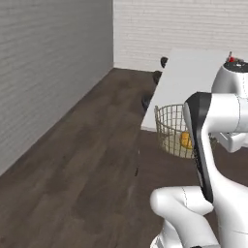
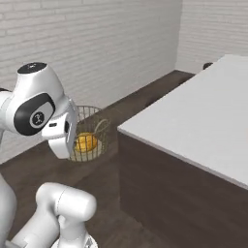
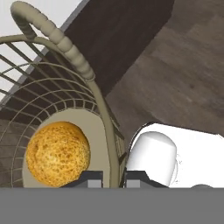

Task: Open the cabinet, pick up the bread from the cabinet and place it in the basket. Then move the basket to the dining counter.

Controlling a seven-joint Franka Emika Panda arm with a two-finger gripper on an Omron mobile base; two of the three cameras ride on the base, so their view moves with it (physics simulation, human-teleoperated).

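Basket [image 3: 65, 87] rim in claw [image 3: 114, 177], bread [image 3: 57, 154] inside

White arm bent forward, gripper [image 3: 112, 178] clamped on the basket [image 3: 109, 131] rim.

- Light around me is even and soft, with no visible lamp and no hard glare.
- The dining counter [image 2: 203, 121] top reads bright, nearly washed out; its dark side panel stays dim.
- My base views look slightly soft; the basket [image 1: 169, 127] wires blur into each other.
- From my hand, the bread [image 3: 57, 154] crust shows crisp, evenly lit texture.
- Shadows on the wooden floor [image 1: 82, 160] are faint.
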